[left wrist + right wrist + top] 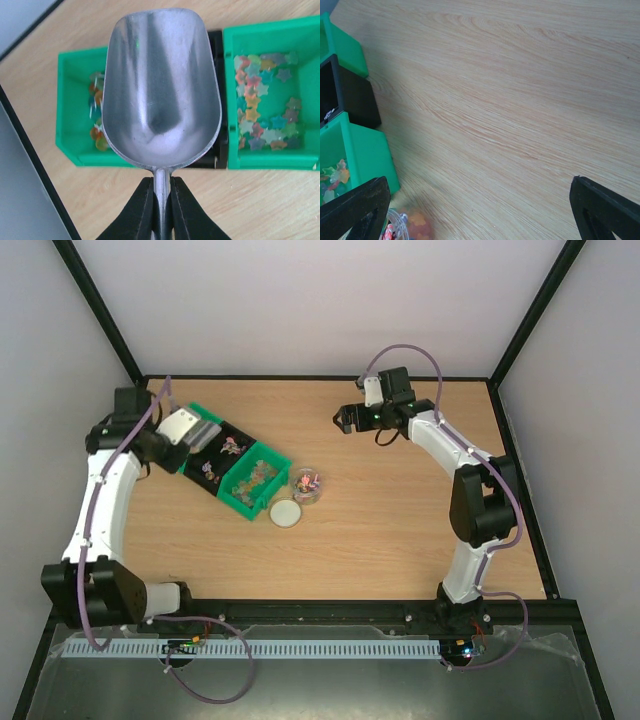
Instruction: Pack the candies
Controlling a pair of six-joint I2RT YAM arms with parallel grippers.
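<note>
L claw (162,187) clamped shut on handle of metal scoop (160,85) — bowl empty, hanging over the row of bins. R claw (479,192) spread wide, holding nothing, up over bare wood at far side, well apart from L arm.

Tabletop (400,530): light wood grain.

Bins, far-left area, set in a diagonal row, touching: outer green bin (67,100), black bin (355,100) in the middle, inner green bin (272,162) nearest centre.

Jar (319,486): clear, upright, uncapped, just beside inner green bin on its R side. Round whitish lid (285,513) flat on wood, near jar, toward the arm bases.

Candies (260,115) — star-shaped, mixed colours, mostly in inner green bin; smaller heap in outer green bin; some in the jar. Black bin holds a few coloured bits in top view, too small to ID.
</note>
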